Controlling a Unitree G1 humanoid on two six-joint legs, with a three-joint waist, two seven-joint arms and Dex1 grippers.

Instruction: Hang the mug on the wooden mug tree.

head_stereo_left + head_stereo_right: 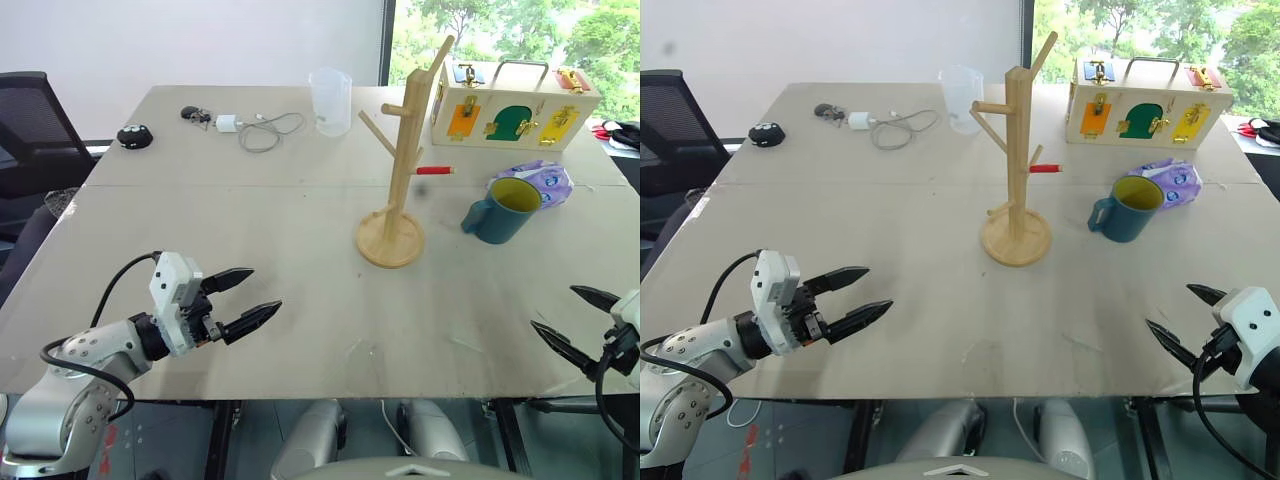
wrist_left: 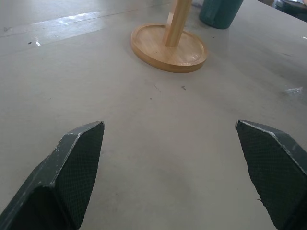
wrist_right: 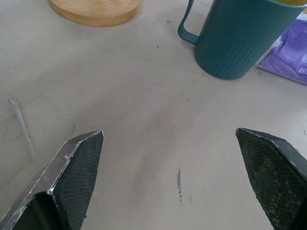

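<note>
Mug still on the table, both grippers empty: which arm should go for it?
Right, probably. The mug stands right of the wooden mug tree, on the right gripper side, which faces it with jaws open. The left gripper, also open, faces the tree's base.

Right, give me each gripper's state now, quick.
Left gripper: open, holding nothing, above the table.
Right gripper: open, holding nothing, short of the dark teal-blue ceramic mug.
</note>
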